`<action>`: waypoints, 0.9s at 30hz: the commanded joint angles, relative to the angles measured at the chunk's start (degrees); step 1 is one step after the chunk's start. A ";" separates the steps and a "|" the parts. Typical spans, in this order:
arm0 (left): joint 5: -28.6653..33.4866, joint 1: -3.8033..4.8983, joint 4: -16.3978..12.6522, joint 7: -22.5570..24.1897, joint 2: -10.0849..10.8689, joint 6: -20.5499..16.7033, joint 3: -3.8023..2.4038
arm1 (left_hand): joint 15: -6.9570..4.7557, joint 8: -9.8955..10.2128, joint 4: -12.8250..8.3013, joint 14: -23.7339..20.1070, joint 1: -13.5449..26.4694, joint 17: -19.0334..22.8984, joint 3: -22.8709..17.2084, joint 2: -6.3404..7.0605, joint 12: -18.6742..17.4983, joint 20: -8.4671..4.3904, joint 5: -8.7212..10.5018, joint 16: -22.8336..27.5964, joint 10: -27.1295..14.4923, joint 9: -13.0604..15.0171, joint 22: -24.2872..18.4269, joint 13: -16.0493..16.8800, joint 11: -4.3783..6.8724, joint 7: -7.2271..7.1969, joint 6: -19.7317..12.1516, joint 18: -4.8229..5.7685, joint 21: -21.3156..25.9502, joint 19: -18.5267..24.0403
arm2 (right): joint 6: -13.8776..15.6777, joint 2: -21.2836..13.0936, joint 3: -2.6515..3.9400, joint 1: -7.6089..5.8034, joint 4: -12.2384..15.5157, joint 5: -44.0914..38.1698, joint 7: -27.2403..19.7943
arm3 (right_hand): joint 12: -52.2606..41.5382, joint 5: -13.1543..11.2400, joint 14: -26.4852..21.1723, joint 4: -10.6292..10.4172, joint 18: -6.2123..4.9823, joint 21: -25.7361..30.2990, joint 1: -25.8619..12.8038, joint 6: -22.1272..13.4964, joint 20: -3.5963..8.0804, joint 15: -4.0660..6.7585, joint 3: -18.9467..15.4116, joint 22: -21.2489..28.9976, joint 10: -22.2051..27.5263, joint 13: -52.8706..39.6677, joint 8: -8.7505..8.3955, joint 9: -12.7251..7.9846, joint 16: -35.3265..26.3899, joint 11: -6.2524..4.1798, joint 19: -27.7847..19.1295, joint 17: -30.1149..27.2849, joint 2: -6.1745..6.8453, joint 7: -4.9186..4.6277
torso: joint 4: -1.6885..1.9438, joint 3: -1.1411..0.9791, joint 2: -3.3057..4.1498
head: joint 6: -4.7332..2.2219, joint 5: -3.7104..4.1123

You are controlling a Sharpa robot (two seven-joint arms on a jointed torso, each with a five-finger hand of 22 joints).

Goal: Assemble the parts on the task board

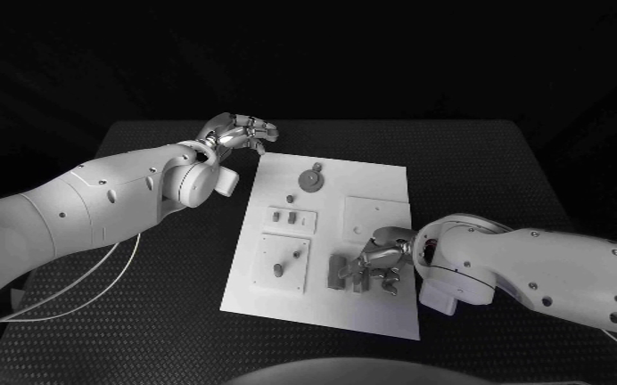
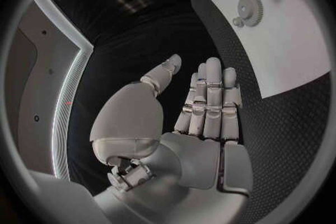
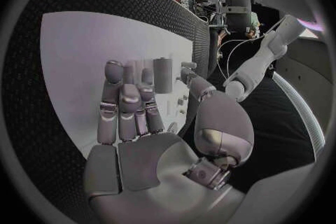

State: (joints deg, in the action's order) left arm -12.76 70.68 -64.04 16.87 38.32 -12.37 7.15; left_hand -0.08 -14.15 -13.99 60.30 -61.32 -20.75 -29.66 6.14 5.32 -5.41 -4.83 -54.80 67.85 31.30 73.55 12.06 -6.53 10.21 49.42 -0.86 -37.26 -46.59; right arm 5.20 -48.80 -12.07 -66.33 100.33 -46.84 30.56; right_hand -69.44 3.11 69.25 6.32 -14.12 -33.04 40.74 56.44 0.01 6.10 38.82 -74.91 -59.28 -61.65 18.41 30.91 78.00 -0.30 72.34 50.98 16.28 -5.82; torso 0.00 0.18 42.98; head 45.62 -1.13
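The table [image 1: 514,180] is black with a fine woven texture, and the room behind it lies in darkness. On its middle lies the white task board [image 1: 373,189], a flat plate set slightly askew.

The left hand [image 1: 239,133] hovers just beyond the board's far corner, over bare table. In the left wrist view its fingers [image 2: 210,101] lie straight and close together, the thumb apart, and nothing is in it.

The right hand [image 1: 382,254] is over the near end of the board. In the right wrist view its fingers [image 3: 129,106] are partly curled over the white plate with the thumb to one side, holding nothing.

A round gear part [image 1: 313,177] lies flat on the board's far end, near the left hand. Small square insets [image 1: 291,217] with short pegs sit mid-board, between the two hands. Upright block-shaped parts [image 1: 338,272] stand just beside the right hand's fingertips; whether they touch cannot be told.
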 commanded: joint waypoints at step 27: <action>0.27 0.05 -0.10 0.39 0.02 0.73 -0.04 | 0.27 0.11 0.45 -0.06 0.52 -0.16 -0.10 0.09 -0.08 -0.07 0.22 0.38 -0.39 0.09 0.11 -0.06 0.16 -0.09 -0.33 -1.02 0.34 -0.21 | 0.91 -4.82 0.37 -0.69 0.19 -5.03 -4.97 | 0.23 -0.16 0.66 3.12 -0.88 -0.24 6.34 0.06 0.51 0.50 1.39 -0.85 -0.51 -0.33 0.34 0.47 -0.73 -0.25 0.41 0.47 -2.69 0.02 | -0.05 -0.04 -0.02 | -0.32 0.31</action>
State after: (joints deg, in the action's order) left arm -12.76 70.68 -64.04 16.84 38.39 -12.34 7.15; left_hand -0.08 -14.15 -13.83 60.30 -61.32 -20.83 -29.82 6.14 5.32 -5.39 -4.83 -54.80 67.87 31.30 73.59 12.07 -6.52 10.17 49.39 -0.86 -37.26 -46.57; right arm 5.59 -53.38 -11.74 -66.87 100.55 -49.77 27.66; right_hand -69.44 3.11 69.82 9.20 -14.45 -33.03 46.63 56.54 0.31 6.43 40.15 -74.91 -59.53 -61.89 18.41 31.34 77.47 -0.55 72.67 51.39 13.61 -5.72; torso -0.02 0.12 42.98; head 45.40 -0.92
